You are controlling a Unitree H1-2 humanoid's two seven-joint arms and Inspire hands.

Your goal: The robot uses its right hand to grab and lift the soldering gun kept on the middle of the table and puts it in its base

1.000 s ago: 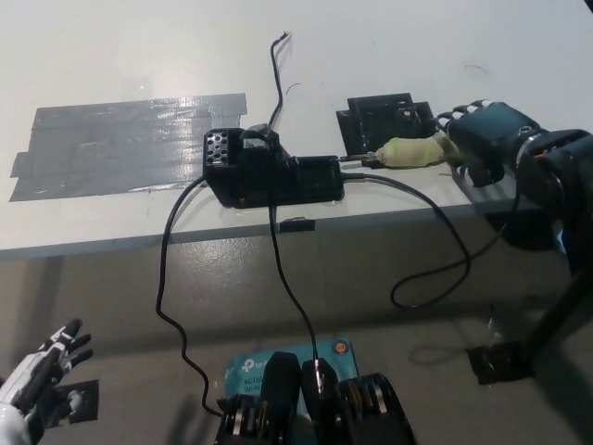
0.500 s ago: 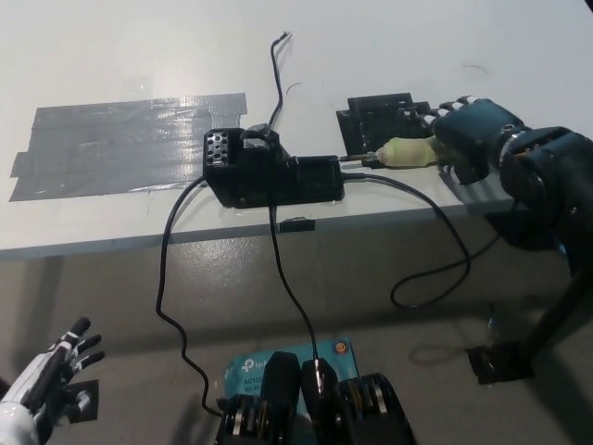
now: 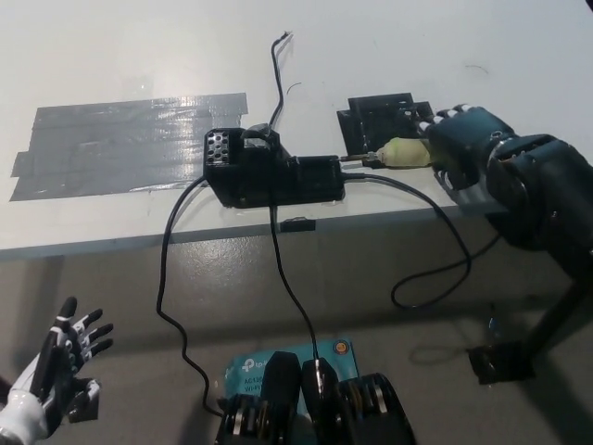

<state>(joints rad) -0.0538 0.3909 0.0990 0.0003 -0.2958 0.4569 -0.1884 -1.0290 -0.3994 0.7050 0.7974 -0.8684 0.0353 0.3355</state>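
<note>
The soldering gun [image 3: 401,152] lies on the white table [image 3: 139,56] at the right, its pale handle pointing right and its metal tip toward the black base [image 3: 269,172] in the middle. My black right hand [image 3: 460,144] sits over the handle's right end, fingers arched across it and still apart; the covered part of the handle is hidden. My white left hand [image 3: 57,363] hangs low at the lower left, below the table edge, with its fingers spread and holding nothing.
A patch of black tape lies just behind the gun. Grey tape [image 3: 120,144] covers the table's left part. Black cables [image 3: 167,278] run from the base over the front edge to the floor, where a blue box [image 3: 283,363] lies.
My right hand has slid left along the handle and covers more of it; the gun has not moved. My left hand has risen a little.
</note>
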